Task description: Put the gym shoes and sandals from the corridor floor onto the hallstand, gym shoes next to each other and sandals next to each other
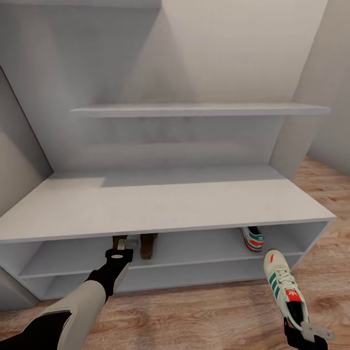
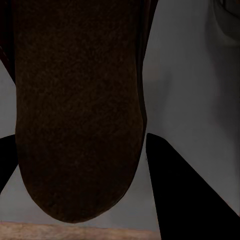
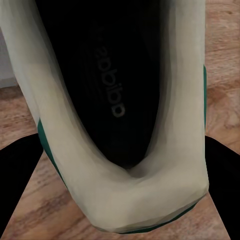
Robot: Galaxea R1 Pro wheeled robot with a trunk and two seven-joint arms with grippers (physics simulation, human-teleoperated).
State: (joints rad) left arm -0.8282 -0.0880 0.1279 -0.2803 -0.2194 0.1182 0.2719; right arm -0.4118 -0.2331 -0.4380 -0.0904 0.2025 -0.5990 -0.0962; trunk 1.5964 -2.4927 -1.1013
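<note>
Nearest the camera, the right gripper (image 1: 305,335) has its fingers clenched on the heel of a gym shoe (image 1: 283,287), held well above the corridor floor (image 1: 204,316) in front of the hallstand (image 1: 160,209). The shoe's long axis runs from the fingers away toward the rack, toe foremost, and the right wrist view looks straight down into its dark opening (image 3: 112,85). The second gym shoe (image 1: 253,238) already sits on the upper open shelf at the right end, just beyond and slightly left of the held toe, so the held shoe looks due to slide forward and a little up to lie beside it; the right arm is plainly the nearer one for that. Further in, the left gripper (image 1: 119,253) reaches to the same shelf's lip, its fingers grasping a dark brown sandal (image 2: 80,110) whose sole fills much of the left wrist view. Another sandal (image 1: 148,245) stands on the shelf just beside it. Counted: two gym shoes, two sandals, one hallstand with two low shelves, its top surface bare.
</note>
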